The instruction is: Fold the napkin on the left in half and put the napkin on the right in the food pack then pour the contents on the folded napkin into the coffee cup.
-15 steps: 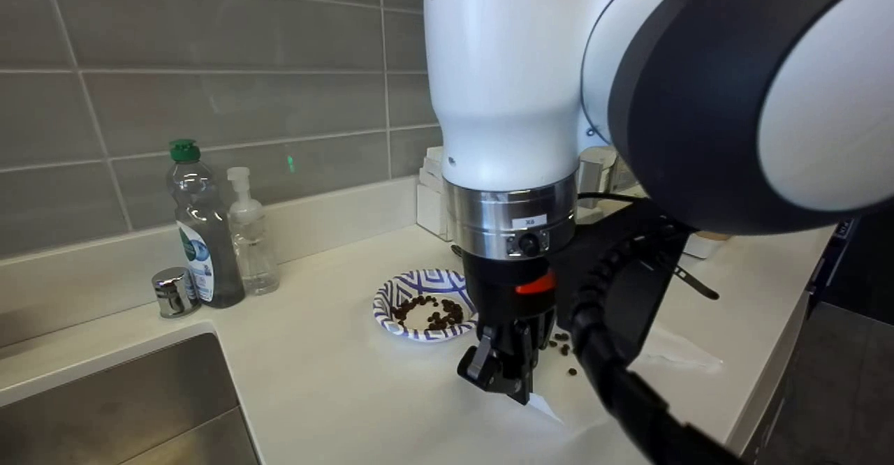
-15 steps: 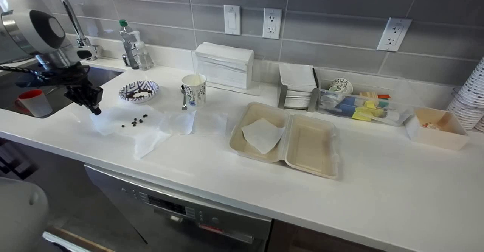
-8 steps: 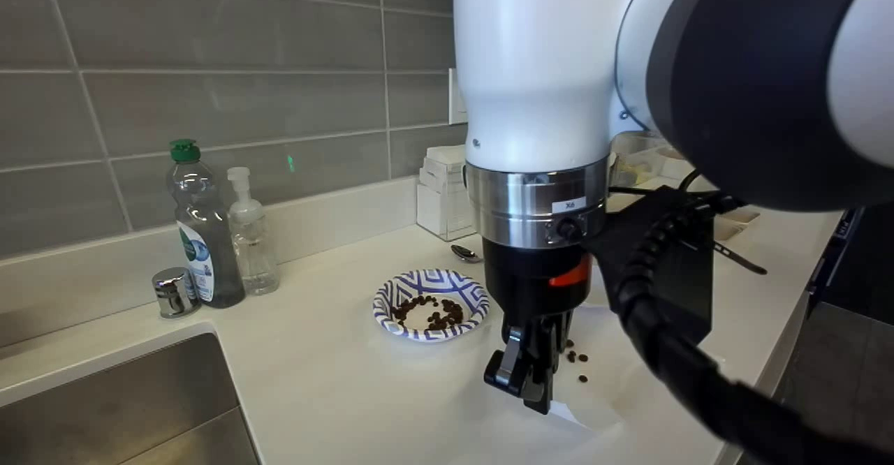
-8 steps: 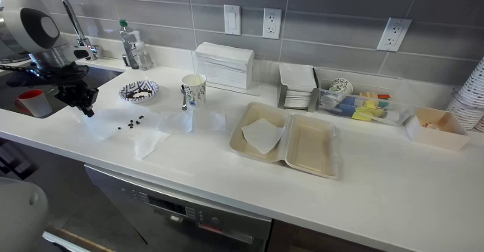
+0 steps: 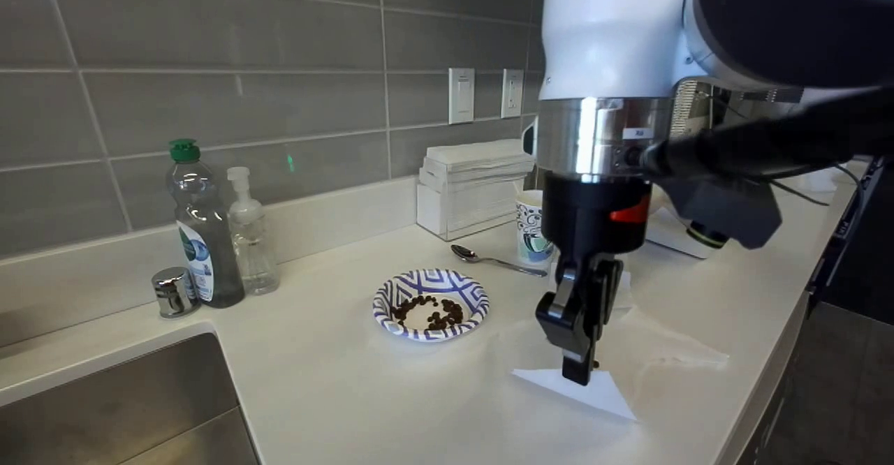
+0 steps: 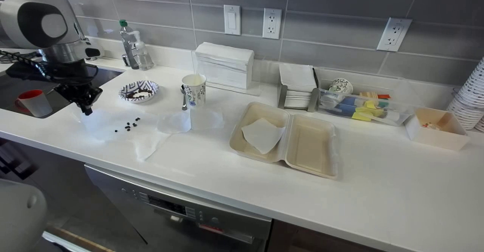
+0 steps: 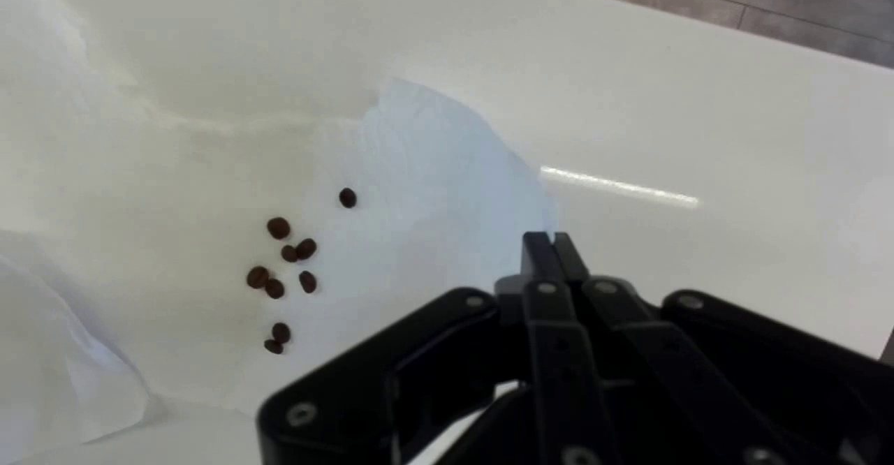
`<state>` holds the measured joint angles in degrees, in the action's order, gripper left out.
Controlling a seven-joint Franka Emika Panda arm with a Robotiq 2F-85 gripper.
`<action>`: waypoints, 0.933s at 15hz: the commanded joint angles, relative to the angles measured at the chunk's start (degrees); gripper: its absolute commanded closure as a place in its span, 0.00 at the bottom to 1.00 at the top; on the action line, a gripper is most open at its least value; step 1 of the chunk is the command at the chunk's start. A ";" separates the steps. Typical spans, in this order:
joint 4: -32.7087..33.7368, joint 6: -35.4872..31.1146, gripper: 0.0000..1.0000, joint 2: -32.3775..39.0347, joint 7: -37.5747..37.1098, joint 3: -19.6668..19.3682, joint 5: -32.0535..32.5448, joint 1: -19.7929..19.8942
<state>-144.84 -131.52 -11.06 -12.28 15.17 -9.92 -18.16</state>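
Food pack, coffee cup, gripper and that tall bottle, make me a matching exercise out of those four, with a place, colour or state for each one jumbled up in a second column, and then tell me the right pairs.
Column one
1. Food pack
2. Coffee cup
3. Gripper
4. Tall bottle

Column two
A. Standing beside the spoon
B. Topped by a green cap
C. Lying open
D. Jaws shut at a napkin edge

Right pairs: 1-C, 2-A, 3-D, 4-B.
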 commanded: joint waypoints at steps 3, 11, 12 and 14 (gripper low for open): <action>-9.07 0.14 1.00 -11.62 8.18 -6.76 -12.42 2.11; -10.66 -1.17 1.00 -14.33 8.18 -13.55 -10.70 10.30; -10.96 -2.03 1.00 -13.63 7.89 -13.80 -10.39 11.35; -11.77 -3.97 1.00 -12.48 7.10 -14.25 -10.14 13.18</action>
<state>-154.55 -132.17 -24.56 -4.80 1.31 -20.64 -7.17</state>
